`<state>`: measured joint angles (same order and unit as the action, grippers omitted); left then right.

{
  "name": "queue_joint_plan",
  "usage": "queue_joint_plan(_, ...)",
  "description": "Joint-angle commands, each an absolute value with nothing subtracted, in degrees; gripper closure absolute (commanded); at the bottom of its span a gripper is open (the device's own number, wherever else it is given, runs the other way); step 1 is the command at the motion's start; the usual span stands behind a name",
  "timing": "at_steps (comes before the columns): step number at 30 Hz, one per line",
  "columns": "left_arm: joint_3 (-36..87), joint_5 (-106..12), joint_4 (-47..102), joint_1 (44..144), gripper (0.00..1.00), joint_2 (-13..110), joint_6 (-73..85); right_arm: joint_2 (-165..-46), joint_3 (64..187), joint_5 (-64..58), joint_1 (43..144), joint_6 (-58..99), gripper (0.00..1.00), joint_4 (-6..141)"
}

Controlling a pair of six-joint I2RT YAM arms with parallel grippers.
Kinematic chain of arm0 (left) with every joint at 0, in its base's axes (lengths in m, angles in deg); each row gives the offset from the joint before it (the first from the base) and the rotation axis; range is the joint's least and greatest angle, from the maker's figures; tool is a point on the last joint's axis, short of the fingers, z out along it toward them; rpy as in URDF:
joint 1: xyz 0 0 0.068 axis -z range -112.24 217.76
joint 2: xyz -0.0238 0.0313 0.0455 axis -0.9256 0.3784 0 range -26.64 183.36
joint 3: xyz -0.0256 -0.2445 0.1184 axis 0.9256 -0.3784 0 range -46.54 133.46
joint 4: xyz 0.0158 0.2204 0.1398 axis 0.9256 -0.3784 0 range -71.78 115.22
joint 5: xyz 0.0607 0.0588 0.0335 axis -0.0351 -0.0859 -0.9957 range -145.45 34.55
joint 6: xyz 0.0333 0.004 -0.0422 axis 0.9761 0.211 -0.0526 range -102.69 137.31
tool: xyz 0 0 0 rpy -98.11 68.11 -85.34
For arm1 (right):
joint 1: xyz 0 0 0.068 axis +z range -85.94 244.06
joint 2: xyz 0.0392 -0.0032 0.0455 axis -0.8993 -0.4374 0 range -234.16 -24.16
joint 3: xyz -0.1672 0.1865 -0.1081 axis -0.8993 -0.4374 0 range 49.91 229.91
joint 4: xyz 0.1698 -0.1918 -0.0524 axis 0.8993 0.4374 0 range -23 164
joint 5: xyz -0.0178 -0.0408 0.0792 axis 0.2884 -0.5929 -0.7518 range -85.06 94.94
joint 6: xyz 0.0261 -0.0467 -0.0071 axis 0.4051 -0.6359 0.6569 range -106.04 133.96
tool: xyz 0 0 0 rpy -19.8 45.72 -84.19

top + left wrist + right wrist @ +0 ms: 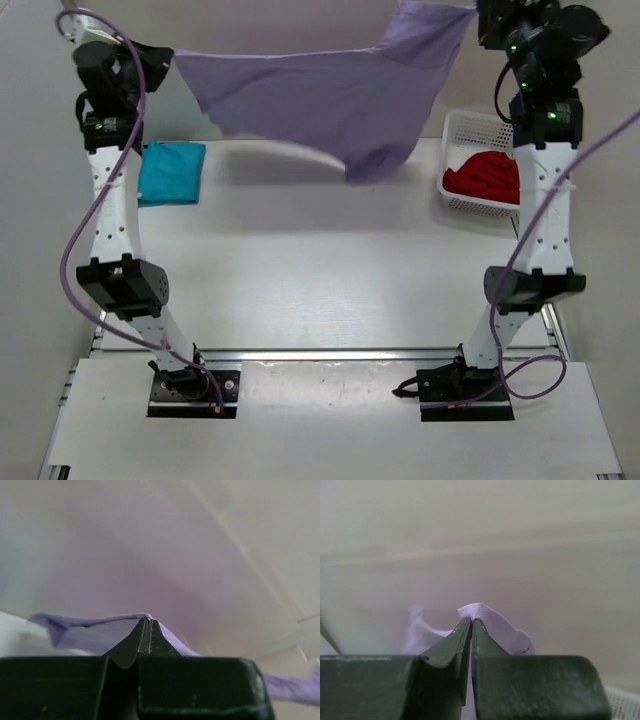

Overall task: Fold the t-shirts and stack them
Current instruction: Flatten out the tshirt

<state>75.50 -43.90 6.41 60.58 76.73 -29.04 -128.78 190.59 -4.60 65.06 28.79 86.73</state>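
1. The left gripper (163, 55) is hovering at the far left. Its jaws are pressed together and are pinching one corner of the lavender t-shirt (330, 95). The left wrist view is showing the cloth nipped right at the fingertips (142, 630).
2. Below that arm, the teal t-shirt (170, 172) is lying folded on the table (320, 270). It is sitting near the left edge, well apart from the other shirts.
3. The lavender t-shirt is hanging in the air between the two grippers, spread wide over the far side of the table. Its lower edge is sagging deepest right of centre. I cannot tell whether that lowest fold is touching the table.
4. The red t-shirt (485, 175) is lying bunched inside the white basket (470, 128). The basket is standing at the table's far right, just beside the right arm.
5. The right gripper (480, 18) is hovering at the top right, with the cloth rising toward it. Its jaws are closed tight and are gripping the shirt's other corner, and a small fold is poking out past the fingertips (480, 630) in the right wrist view.
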Motion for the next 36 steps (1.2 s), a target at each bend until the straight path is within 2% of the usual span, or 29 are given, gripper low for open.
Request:
queue_joint_plan(1,73.88,-45.6,6.23,56.34,1.0,73.74,-28.83,-125.24,189.23,-3.51,65.81,28.02,1.0,84.13)
queue_joint_plan(5,68.09,-45.6,7.11,55.98,1.0,70.58,-27.78,-121.11,180.45,-0.42,67.57,24.33,1.0,88.44)
queue_joint_plan(7,64.84,-46.48,8.08,56.16,1.0,68.91,-27.17,-115.6,171.33,2.55,69.15,22.93,1.0,87.14)
queue_joint_plan(9,59.83,-46.92,8.34,56.6,1.0,66.62,-26.47,-109.35,154.76,6.24,70.12,21.61,1.0,83.46)
queue_joint_plan(12,42.13,-51.04,11.93,57.91,1.0,57.07,-23.75,-97.77,135.24,9.07,70.83,23.44,1.0,80.1)
queue_joint_plan(16,22.43,-54.31,15.55,58.45,1.0,47.75,-23.12,-86.69,112.02,6.89,70.48,28.36,1.0,78.34)
queue_joint_plan(18,9.77,-53.17,17.4,57.66,1.0,42.99,-23.91,-79.83,105.06,6.61,71.88,30.03,1.0,80.09)
queue_joint_plan(23,-6.34,-49.04,16.09,54.58,1.0,37.27,-24.27,-67.87,88.35,6.09,75.92,36.7,1.0,91.05)
queue_joint_plan(27,-14.35,-45.44,13.71,54.58,1.0,34.19,-23.04,-55.48,81.48,5.38,78.21,43.56,1.0,100.9)
queue_joint_plan(30,-16.3,-45.16,10.64,55.89,1.0,30.68,-21.2,-47.74,81.2,2.76,80.75,48.92,1.0,106.88)
queue_joint_plan(36,-16.74,-50.0,4.39,59.06,1.0,23.99,-16.89,-42.09,84.36,4.76,86.2,54.29,1.0,114.63)
